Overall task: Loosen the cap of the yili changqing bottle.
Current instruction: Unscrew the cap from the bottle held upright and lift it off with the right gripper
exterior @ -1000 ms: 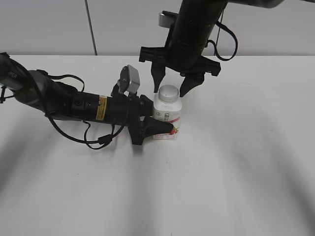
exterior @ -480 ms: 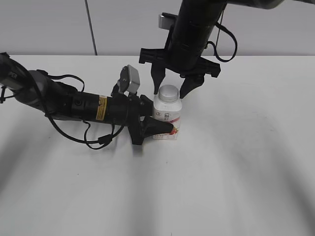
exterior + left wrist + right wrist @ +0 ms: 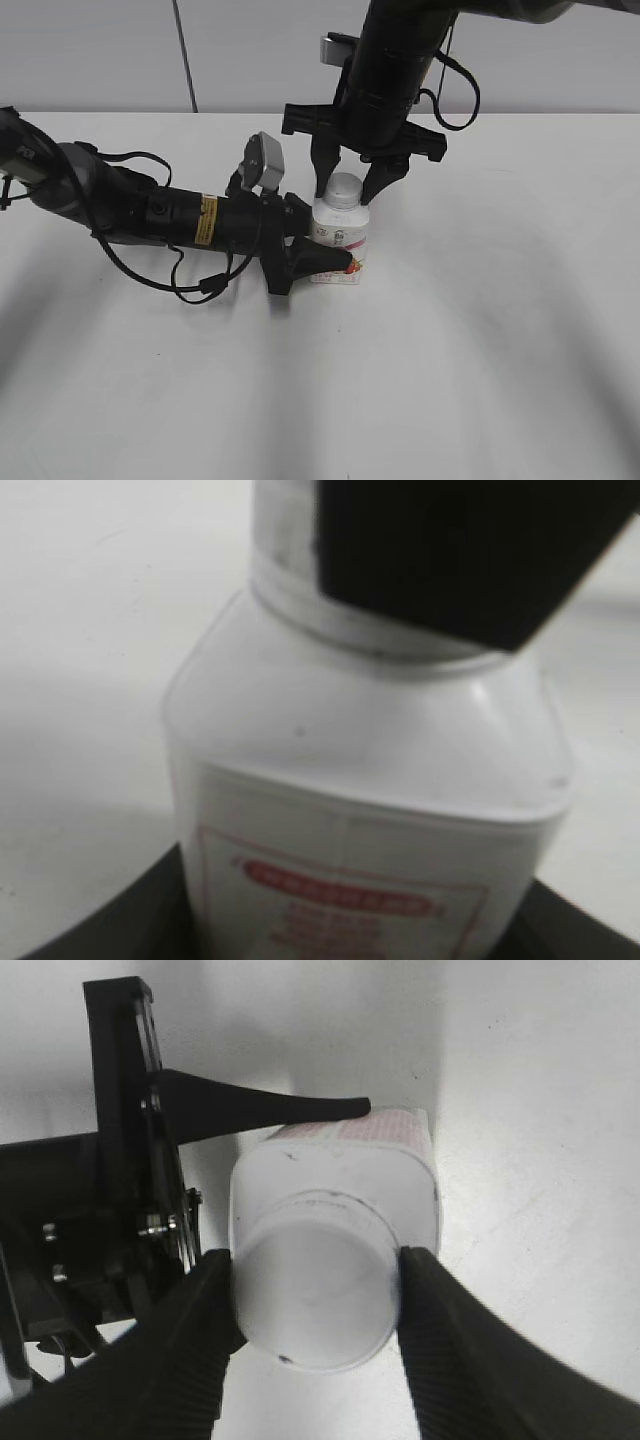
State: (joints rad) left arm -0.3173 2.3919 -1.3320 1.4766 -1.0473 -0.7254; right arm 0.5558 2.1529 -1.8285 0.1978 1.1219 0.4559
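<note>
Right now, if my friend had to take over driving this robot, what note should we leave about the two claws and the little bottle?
Left gripper: shut on the small white squarish plastic bottle with the pink-red label, holding it upright on the white table.
Right gripper: down from above, its fingers at both sides of the round white plastic screw cap; it looks closed on it.
Done: bottle steadied, cap reached.
Left: twist the cap loose. The cap is on the neck; the pictures do not show whether it has turned.
</note>
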